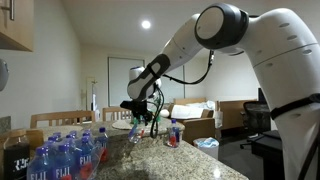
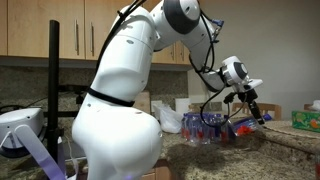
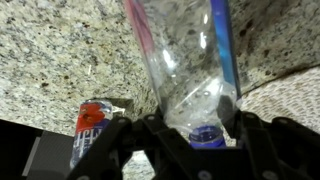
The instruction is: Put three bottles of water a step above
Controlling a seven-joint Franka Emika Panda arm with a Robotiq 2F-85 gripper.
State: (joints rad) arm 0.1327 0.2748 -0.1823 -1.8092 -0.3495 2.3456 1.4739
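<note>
My gripper [image 3: 195, 122] is shut on a clear water bottle [image 3: 185, 60], gripping it near its blue cap, with the body pointing away towards the speckled granite [image 3: 60, 50] below. In both exterior views the gripper [image 1: 141, 117] [image 2: 250, 104] hangs just above the granite top with the bottle [image 1: 134, 133] under it. A second water bottle [image 1: 175, 132] [image 3: 90, 125] with a red-and-blue label stands on the granite close by. I cannot tell which part of the stone is the step.
A shrink-wrapped pack of several blue-capped bottles [image 1: 62, 156] [image 2: 205, 126] sits on the counter. The granite's edge drops to dark floor [image 3: 30, 150]. Chairs and boxes [image 1: 195, 112] stand behind the counter; wooden cabinets [image 2: 60, 30] hang above.
</note>
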